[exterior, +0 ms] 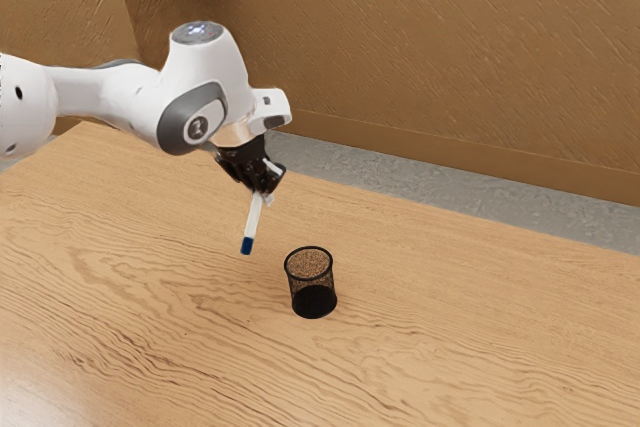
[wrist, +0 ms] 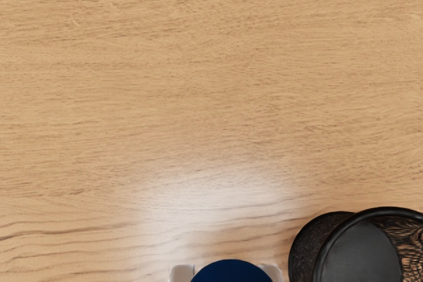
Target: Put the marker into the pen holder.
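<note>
Grasp complete: we hold the marker [exterior: 253, 217] pinched in our gripper [exterior: 265, 195]; alignment over the pen holder [exterior: 310, 288] and insertion remain.

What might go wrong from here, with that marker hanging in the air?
The marker hangs off to one side of the pen holder, so if the hand let go now, it would probably land on the table. It also leans, so its blue end might catch the rim and perhaps tip the holder.

White arm [exterior: 205, 92] outstretched, black claw [exterior: 267, 197] pointing down, fingers [wrist: 182, 273] clamped
</note>
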{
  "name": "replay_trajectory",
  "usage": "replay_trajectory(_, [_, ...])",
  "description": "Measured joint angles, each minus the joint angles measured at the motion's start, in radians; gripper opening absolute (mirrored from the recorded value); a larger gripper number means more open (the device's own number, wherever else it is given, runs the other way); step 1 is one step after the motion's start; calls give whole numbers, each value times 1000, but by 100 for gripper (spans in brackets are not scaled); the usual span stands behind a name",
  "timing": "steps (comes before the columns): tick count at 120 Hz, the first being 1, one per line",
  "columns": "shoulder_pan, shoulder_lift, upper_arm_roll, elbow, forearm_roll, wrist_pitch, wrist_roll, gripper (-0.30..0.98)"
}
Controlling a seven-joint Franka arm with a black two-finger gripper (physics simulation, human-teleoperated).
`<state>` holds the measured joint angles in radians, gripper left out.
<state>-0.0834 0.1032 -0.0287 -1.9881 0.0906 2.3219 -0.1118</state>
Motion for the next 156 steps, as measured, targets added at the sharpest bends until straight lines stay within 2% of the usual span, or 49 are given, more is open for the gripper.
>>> replay_trajectory(28, [-18,5,-32,-32,-32,187,16,-6])
replay_trajectory(50, [-58,2,-36,-72,-47,265,31,-4])
replay_trajectory(96, [-75,2,-39,-138,-59,310,59,-3])
replay_trajectory(156, [-59,54,-40,-106,-59,332,84,-3])
